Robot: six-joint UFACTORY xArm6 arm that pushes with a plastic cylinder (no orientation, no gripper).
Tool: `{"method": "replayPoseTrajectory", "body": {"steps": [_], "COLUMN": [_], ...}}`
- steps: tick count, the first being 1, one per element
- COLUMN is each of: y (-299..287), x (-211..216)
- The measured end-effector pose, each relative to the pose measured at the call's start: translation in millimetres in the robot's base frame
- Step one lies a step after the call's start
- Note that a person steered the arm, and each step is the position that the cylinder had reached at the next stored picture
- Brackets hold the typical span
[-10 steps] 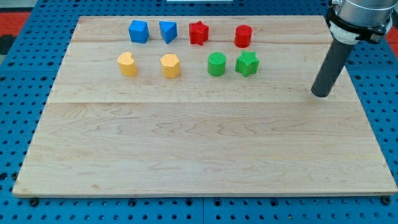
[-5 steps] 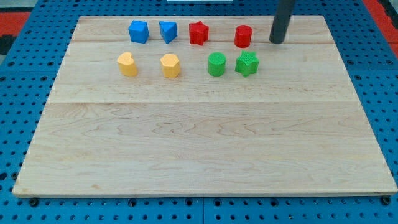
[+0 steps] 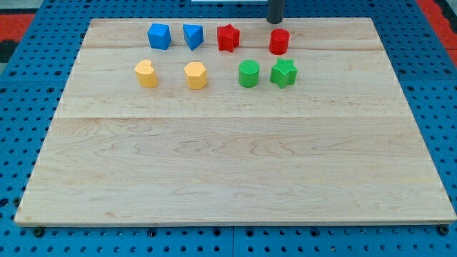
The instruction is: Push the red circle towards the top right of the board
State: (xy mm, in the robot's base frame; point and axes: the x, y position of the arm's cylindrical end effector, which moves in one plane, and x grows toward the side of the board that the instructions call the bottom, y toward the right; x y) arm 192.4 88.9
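Observation:
The red circle stands in the top row of blocks, toward the view's right. My tip is at the board's top edge, just above the red circle and slightly to its left, with a small gap between them. Only the rod's lower end shows at the view's top. A red star stands to the left of the red circle.
Two blue blocks stand left of the red star. Below are a yellow heart-like block, a yellow hexagon, a green circle and a green star. The wooden board lies on a blue pegboard.
My tip has moved from the board's right side up and leftward, past the red circle's right, to the top edge above it. No block has moved.

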Motion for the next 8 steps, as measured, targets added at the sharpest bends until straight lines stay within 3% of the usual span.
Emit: {"method": "replayPoseTrajectory", "body": {"steps": [3, 5, 7, 8], "y": [17.9, 118.6, 134.8, 123.4], "x": [-0.3, -0.6, 40.5, 94.5]}}
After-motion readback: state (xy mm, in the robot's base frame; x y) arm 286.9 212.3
